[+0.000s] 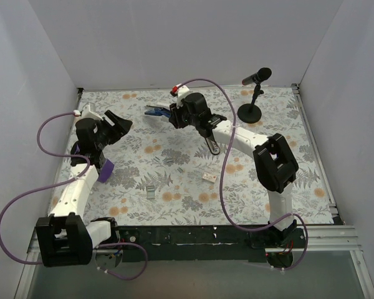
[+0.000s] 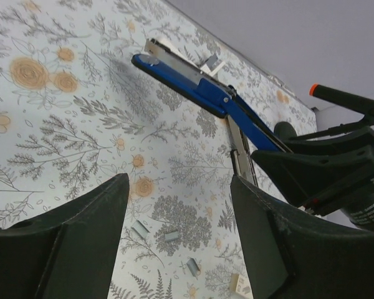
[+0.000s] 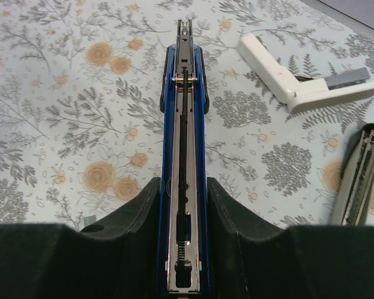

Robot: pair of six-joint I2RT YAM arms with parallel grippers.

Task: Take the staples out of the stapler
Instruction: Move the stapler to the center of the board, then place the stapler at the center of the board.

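Left tool [image 1: 118,122]: hovering at the left side of the worktop [image 1: 287,162], its fingers [image 2: 81,237] standing wide apart with nothing between them, pointing towards the stapler [image 1: 157,112].
Right tool [image 1: 173,114]: reaching to the far middle of the worktop and clamping the stapler's blue-and-black arm [image 3: 186,124] at a narrow opening, one finger [image 3: 131,218] pressing on each long side.
Stapler: sitting in the right tool's grip at the far middle, with its blue arm [image 2: 193,87] sticking out leftward from the tool. The arm's free end is casting a shadow on the floral surface. The underside is facing the right wrist camera, showing a silver channel with a dark spring rod running along it.
Second stapler: lying on the worktop, separate from the blue one, showing at the right edge of the right wrist view.
Staple strips: a few short grey strips [image 1: 151,191] are lying loose on the worktop nearer the arm bases, well apart from the stapler.
White hinged piece [image 3: 287,84]: lying on the worktop near the blue arm's free end, a grey end showing.
Purple block [image 1: 106,168]: sitting under the left arm.
Microphone [image 1: 257,76]: standing at the far right on its round stand.
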